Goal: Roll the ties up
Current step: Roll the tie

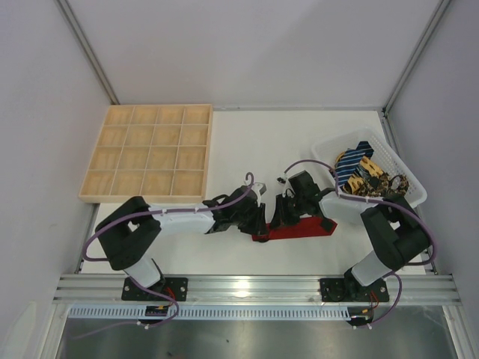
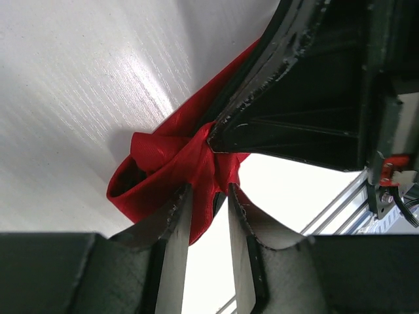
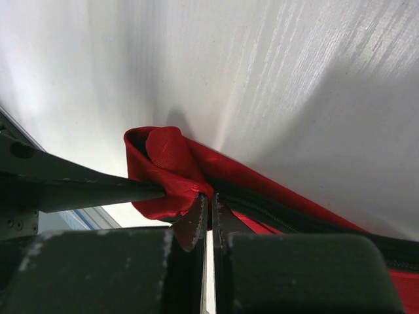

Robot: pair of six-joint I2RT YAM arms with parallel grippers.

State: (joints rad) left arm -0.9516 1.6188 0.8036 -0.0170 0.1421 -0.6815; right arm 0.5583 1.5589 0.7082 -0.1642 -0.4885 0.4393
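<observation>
The plain red tie (image 1: 299, 229) lies on the white table in front of the arms, its left end curled into a loose roll (image 2: 163, 154). My left gripper (image 1: 258, 219) is parted over that rolled end and does not grip it. My right gripper (image 1: 281, 213) is shut tight on the tie next to the roll (image 3: 209, 199), and the roll (image 3: 167, 160) sits just beyond its tips. The two grippers nearly touch. A navy striped tie (image 1: 352, 166), a mustard tie (image 1: 367, 163) and a speckled tie (image 1: 383, 184) lie in the basket.
A white plastic basket (image 1: 410, 173) stands at the right, close behind the right arm. A wooden tray with several square compartments (image 1: 146, 153) sits at the back left. An aluminium rail (image 1: 254, 288) runs along the near table edge.
</observation>
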